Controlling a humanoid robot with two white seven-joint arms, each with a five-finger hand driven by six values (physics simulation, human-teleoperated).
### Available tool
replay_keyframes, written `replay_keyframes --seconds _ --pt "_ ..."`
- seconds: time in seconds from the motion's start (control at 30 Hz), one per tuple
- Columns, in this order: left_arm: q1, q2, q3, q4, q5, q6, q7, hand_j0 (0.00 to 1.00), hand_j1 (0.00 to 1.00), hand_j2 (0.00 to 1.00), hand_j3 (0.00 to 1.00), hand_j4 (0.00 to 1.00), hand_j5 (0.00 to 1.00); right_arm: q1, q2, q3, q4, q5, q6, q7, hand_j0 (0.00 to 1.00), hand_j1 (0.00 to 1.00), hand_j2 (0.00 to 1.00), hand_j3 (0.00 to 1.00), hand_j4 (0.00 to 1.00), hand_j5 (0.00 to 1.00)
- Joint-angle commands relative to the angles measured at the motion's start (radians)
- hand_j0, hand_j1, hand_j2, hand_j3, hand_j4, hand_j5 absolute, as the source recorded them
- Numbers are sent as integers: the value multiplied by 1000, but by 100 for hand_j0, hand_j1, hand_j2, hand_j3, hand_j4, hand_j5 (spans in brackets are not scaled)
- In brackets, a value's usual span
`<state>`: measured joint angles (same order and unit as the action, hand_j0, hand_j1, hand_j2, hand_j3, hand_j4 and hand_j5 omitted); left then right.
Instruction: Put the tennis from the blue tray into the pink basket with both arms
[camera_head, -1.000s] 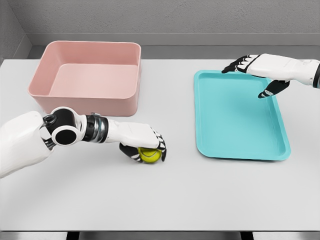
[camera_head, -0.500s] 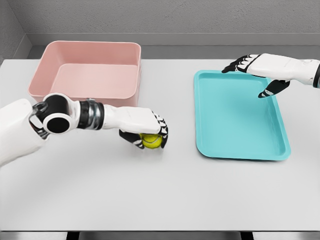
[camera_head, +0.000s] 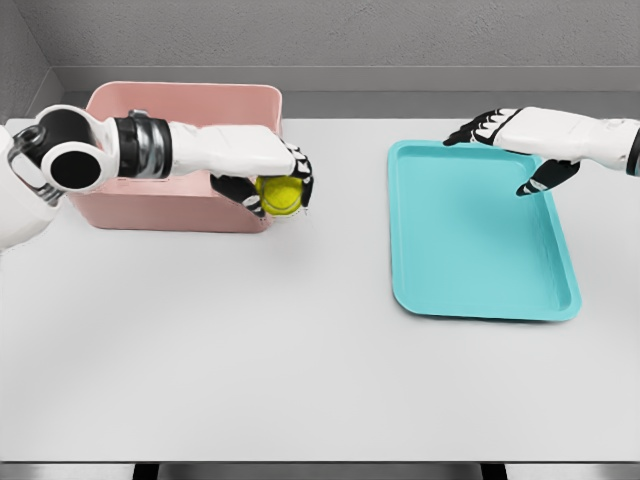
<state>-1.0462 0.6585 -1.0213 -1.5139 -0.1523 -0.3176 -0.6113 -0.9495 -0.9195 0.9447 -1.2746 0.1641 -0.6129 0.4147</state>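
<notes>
Tennis ball (camera_head: 280, 194): clasped in left hand (camera_head: 268, 178), raised just beside pink basket (camera_head: 175, 106) near-right corner, cavity up-left; right hand (camera_head: 515, 135) slack-fingered over blue tray (camera_head: 470, 250)

L arm raised, reaching across from left; left hand (camera_head: 268, 180) fingers curled in a grasp. Right hand (camera_head: 520, 140) hovers, fingers spread.

basket (camera_head: 120, 205) – far left on the table (camera_head: 320, 380) | tray (camera_head: 480, 290) – right, well apart | ball (camera_head: 281, 194) in left hand (camera_head: 262, 170) at basket's right front corner | right hand (camera_head: 520, 135) over tray's back edge
</notes>
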Motion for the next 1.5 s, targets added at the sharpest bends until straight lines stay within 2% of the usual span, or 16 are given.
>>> replay_keyframes --seconds 0.0,0.13,0.3,0.5,0.63,0.7,0.87,1.03,1.13,1.17,1.37,1.43,1.47 --pt "-3 -8 3 70 7 -11 0 51 51 51 51 51 51 0 -1 -1 0 -6 2 0 100 100 100 100 100 100" --pt "-26 -31 12 167 5 -23 0 51 51 51 51 51 51 0 -1 -1 0 -8 2 0 100 100 100 100 100 100" --pt "-28 -60 38 262 4 -60 0 51 51 51 51 51 51 0 -1 -1 0 -6 2 0 100 100 100 100 100 100" --pt "-43 -108 63 445 0 -121 0 51 51 51 51 51 51 0 -1 -1 -3 -8 2 0 100 100 100 100 100 100" --pt "-49 -117 76 503 -3 -121 0 51 51 51 51 51 51 0 -1 -1 -3 -8 2 0 100 100 100 100 100 100" --pt "-57 -140 76 570 -4 -123 0 51 51 51 51 51 51 0 -1 -1 -3 -8 2 0 100 100 100 100 100 100" --pt "-60 -169 104 676 -9 -121 0 51 51 51 51 51 51 0 -1 -1 -3 -8 2 0 100 100 100 100 100 100" --pt "-64 -169 141 705 -23 -121 0 51 51 51 51 51 51 0 -1 -1 -3 -6 2 0 100 100 100 100 100 100" --pt "-63 -169 147 704 -23 -113 0 96 96 96 96 96 96 0 -1 -1 -3 -8 2 0 100 100 100 100 100 100" --pt "-63 -169 147 704 -23 -112 0 100 100 100 100 100 100 0 -1 -1 -3 -8 2 0 100 100 100 100 100 100" --pt "-58 -160 148 686 -13 -120 0 100 100 100 100 100 100 0 -1 -1 -3 -8 2 0 100 100 100 100 100 100" --pt "-41 -120 153 532 0 -159 0 100 100 100 100 100 100 0 -1 -1 -3 -8 2 0 100 100 100 100 100 100" --pt "-20 -68 155 457 49 -254 0 100 100 100 100 100 100 0 -1 -1 -3 -6 2 0 100 100 100 100 100 100"
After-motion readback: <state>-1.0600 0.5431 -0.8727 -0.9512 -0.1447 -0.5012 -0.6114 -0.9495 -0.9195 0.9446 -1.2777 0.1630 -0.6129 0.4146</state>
